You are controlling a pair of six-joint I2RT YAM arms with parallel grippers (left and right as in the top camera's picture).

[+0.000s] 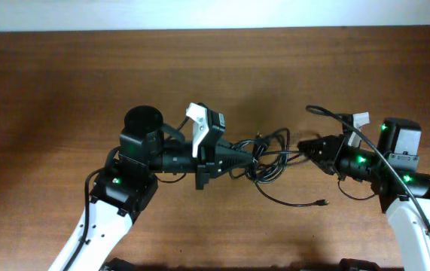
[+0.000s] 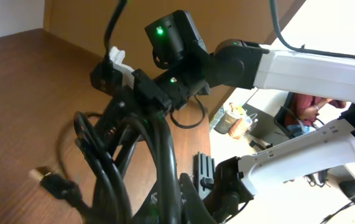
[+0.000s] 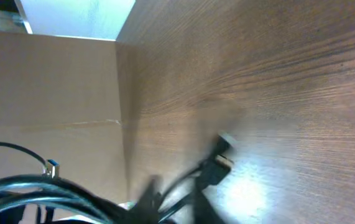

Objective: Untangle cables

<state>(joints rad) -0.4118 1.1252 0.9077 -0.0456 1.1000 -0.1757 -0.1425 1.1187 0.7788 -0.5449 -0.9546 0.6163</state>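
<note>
Surface (image 1: 64, 83) of brown wood lay wide under me, edge to edge. My left arm (image 1: 135, 162) reached in from one side and my right arm (image 1: 380, 165) from the other, tips nearly meeting at the middle. Between them hung the cables (image 1: 271, 156), a black knot of loops above the wood. My left jaws were pressed together on the thick of the bundle, and my right jaws were clamped on a strand at its opposite edge. One loose strand trailed off toward the near edge, its small plug (image 1: 321, 202) hanging above the surface, apart from the knot.
</note>
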